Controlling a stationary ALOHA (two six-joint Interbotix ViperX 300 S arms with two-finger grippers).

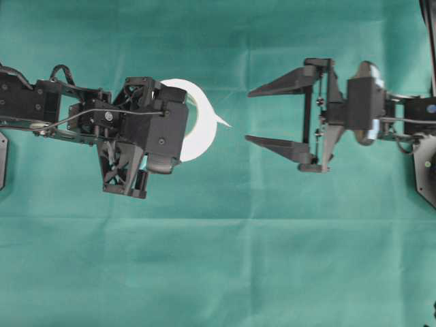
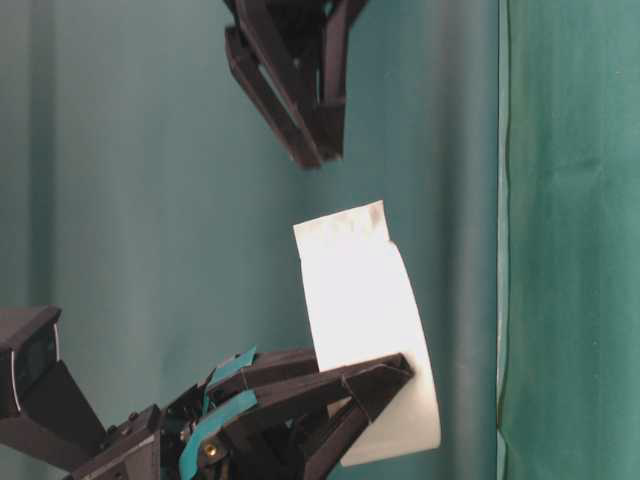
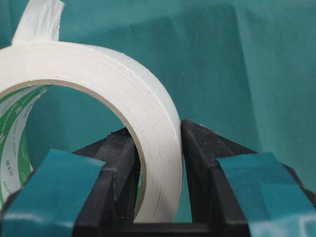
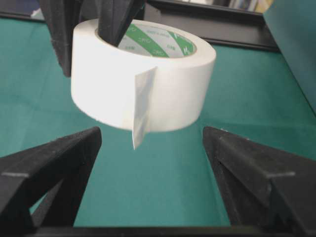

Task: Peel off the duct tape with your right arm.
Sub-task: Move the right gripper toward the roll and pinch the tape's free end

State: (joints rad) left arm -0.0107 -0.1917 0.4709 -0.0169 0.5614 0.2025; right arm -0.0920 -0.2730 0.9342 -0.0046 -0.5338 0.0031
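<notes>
In both wrist views: duct tape (image 4: 143, 81) w/ green-printed core.

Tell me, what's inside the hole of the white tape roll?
One finger of the left gripper sits inside the duct tape, pinching its wall against the outer finger. The core's inside shows green print. The left arm covers part of the hole from above.

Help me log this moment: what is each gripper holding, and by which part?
The left gripper pinches the duct tape across its wall, one finger inside the core. The right gripper holds nothing.
</notes>
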